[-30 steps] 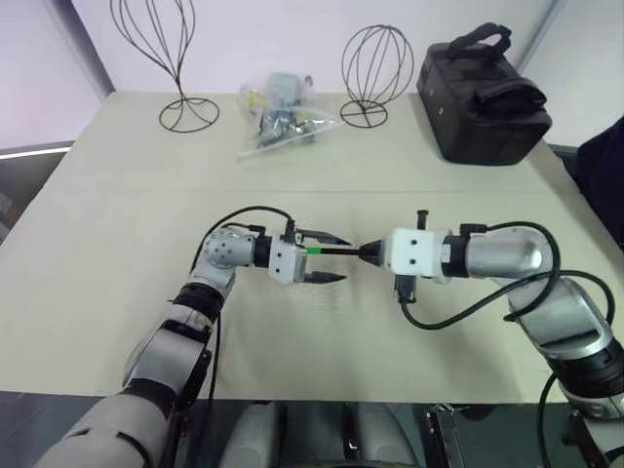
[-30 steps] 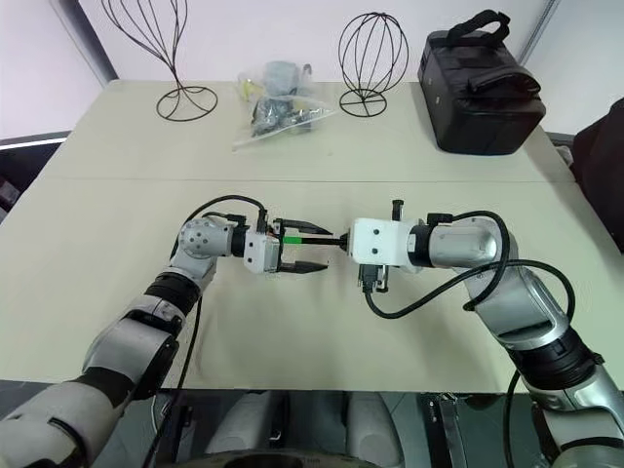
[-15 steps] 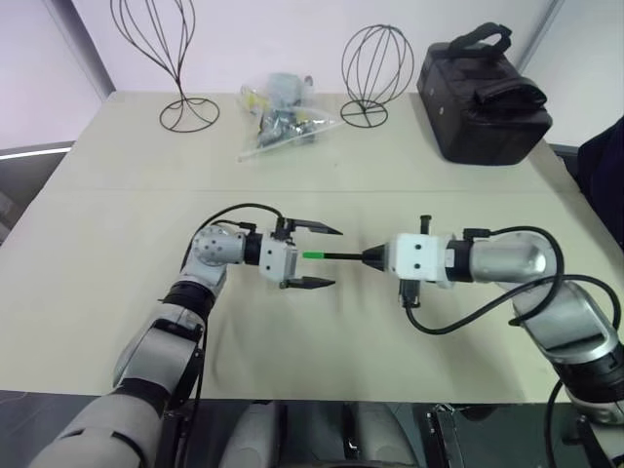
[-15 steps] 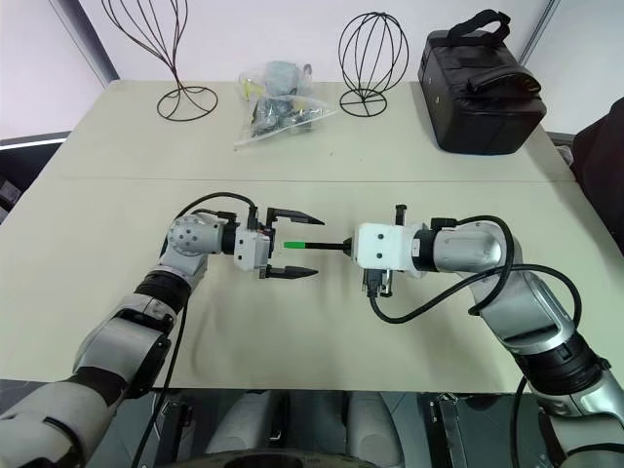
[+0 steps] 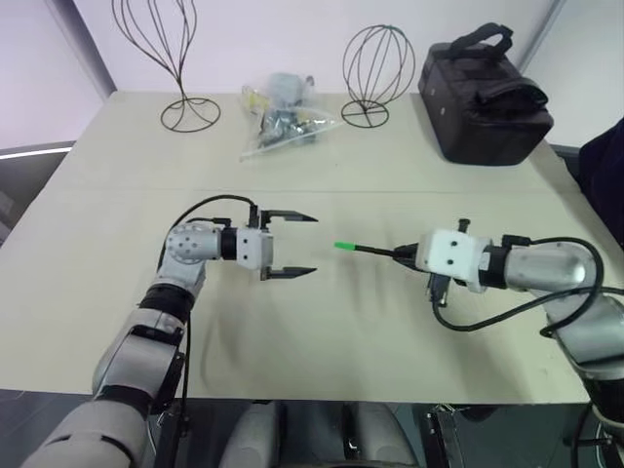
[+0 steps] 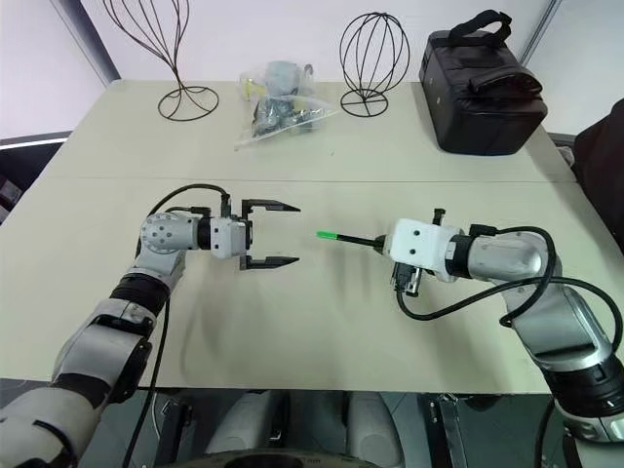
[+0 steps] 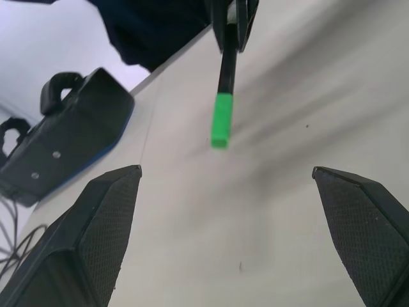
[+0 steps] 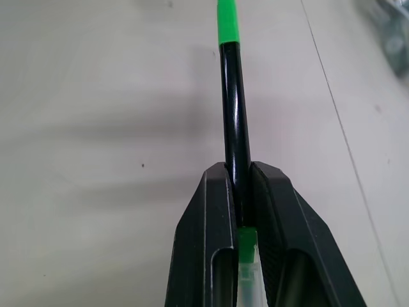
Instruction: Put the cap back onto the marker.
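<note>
Right gripper (image 8: 238, 192) clenched the thin black plastic marker (image 5: 375, 252), small bright green cylindrical cap (image 5: 344, 247) seated on its 9 o'clock end; left gripper (image 5: 302, 246) stood released, apart.

Marker (image 8: 232, 121) glossy black plastic; cap (image 7: 221, 120) matt green plastic; table (image 5: 390, 166) matt, smooth.
</note>
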Robot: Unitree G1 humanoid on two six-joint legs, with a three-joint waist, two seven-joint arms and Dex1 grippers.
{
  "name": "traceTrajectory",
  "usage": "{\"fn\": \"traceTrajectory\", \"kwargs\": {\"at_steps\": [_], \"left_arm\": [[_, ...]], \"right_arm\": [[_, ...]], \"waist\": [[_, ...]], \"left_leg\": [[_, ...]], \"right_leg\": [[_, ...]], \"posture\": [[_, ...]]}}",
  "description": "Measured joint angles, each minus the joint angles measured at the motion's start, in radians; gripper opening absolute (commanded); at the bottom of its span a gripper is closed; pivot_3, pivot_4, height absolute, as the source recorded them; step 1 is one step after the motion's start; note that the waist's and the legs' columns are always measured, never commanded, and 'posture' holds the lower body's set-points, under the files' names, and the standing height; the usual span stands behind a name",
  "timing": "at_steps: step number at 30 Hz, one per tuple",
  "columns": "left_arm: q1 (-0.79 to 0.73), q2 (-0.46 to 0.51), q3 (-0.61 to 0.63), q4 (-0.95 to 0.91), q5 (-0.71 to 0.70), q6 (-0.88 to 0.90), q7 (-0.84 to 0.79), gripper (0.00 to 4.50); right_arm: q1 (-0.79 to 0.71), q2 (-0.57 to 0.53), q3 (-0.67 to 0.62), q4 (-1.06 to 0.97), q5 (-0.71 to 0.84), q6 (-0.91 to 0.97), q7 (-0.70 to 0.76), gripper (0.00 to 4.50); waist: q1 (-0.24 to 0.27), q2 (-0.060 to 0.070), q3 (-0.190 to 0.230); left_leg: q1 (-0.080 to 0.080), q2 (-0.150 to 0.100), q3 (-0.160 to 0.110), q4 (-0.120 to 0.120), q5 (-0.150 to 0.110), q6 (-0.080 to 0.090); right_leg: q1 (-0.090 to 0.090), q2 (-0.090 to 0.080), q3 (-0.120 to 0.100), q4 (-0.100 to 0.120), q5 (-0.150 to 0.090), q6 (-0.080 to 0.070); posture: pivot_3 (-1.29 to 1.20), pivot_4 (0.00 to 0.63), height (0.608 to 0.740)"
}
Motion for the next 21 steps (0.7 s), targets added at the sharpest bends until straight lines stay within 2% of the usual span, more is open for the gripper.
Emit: {"fn": "traceTrajectory", "kwargs": {"at_steps": [4, 6, 11, 18, 21], "left_arm": [[0.042, 0.005, 0.037, -0.060, 0.000, 0.139, 0.100, 4.48], [0.101, -0.003, 0.069, -0.142, -0.003, 0.310, 0.207, 4.48], [0.250, -0.012, 0.096, -0.391, -0.012, 0.622, 0.368, 4.48], [0.421, -0.015, 0.102, -0.721, -0.024, 0.951, 0.510, 4.48], [0.446, -0.019, 0.103, -0.804, -0.024, 1.034, 0.552, 4.48]], "right_arm": [[0.069, 0.060, -0.080, -0.053, 0.015, 0.129, -0.095, 0.00], [0.108, 0.175, -0.128, -0.124, 0.022, 0.270, -0.213, 0.00], [0.140, 0.369, -0.176, -0.222, -0.015, 0.495, -0.452, 0.00], [0.256, 0.559, -0.204, -0.262, -0.058, 0.572, -0.673, 0.00], [0.308, 0.578, -0.203, -0.259, -0.069, 0.547, -0.717, 0.00]], "waist": [[0.000, 0.000, 0.000], [-0.001, 0.000, 0.000], [-0.002, 0.000, 0.000], [0.001, 0.001, -0.001], [-0.001, 0.001, -0.001]], "left_leg": [[0.000, 0.000, 0.000, 0.000, 0.000, 0.000], [0.000, 0.001, 0.000, 0.000, 0.000, 0.000], [0.000, 0.001, 0.001, 0.000, 0.000, -0.001], [0.000, 0.000, 0.001, 0.000, 0.001, -0.001], [0.001, 0.000, 0.001, 0.000, 0.001, -0.001]], "right_leg": [[0.000, 0.000, 0.000, 0.001, 0.000, 0.000], [-0.001, 0.000, 0.001, 0.002, 0.000, 0.000], [-0.003, 0.000, 0.003, 0.005, 0.000, 0.000], [-0.003, -0.001, 0.003, 0.005, 0.000, 0.000], [-0.003, -0.001, 0.003, 0.005, 0.000, 0.000]], "posture": [[0.00, 0.150, 0.740], [0.00, 0.150, 0.740], [0.00, 0.150, 0.740], [0.00, 0.150, 0.740], [0.00, 0.150, 0.740]]}}
